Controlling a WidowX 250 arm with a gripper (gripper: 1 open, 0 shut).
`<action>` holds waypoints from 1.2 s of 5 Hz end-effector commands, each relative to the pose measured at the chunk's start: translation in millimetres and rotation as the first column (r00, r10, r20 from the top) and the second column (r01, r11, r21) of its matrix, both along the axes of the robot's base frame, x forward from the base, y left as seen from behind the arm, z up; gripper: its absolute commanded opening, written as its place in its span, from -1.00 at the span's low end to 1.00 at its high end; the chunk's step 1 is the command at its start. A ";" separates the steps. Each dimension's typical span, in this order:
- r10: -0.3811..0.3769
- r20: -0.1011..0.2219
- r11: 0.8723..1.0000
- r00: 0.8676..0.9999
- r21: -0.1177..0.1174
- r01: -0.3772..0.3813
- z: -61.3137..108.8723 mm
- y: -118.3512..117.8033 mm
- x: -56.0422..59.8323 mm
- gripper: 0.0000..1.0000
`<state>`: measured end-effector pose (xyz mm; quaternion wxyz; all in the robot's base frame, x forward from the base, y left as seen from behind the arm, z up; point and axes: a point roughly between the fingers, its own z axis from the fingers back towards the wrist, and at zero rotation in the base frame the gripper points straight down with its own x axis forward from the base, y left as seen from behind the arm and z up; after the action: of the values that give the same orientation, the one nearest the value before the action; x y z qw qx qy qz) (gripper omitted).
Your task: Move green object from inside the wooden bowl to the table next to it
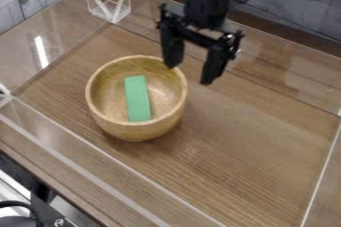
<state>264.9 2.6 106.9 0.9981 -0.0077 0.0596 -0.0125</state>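
Note:
The green object (138,98), a flat bright green block, lies inside the wooden bowl (104,115), roughly in its middle and pointing away from the camera. The bowl rests on the brown wood-grain table (253,141), left of centre. My gripper (192,67) hangs above the bowl's far right rim, fingers pointing down and spread apart. It is open and holds nothing. It does not touch the bowl or the block.
Low clear acrylic walls (80,166) run around the table's edges. A clear bracket (107,4) stands at the back left corner. Bare tabletop lies to the right of the bowl and in front of it.

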 end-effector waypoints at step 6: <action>0.292 0.230 0.956 0.928 -0.052 -0.288 -7.0 54.7 -21.5 1.00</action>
<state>238.8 55.4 91.8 0.9902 -0.0265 -0.0446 0.1298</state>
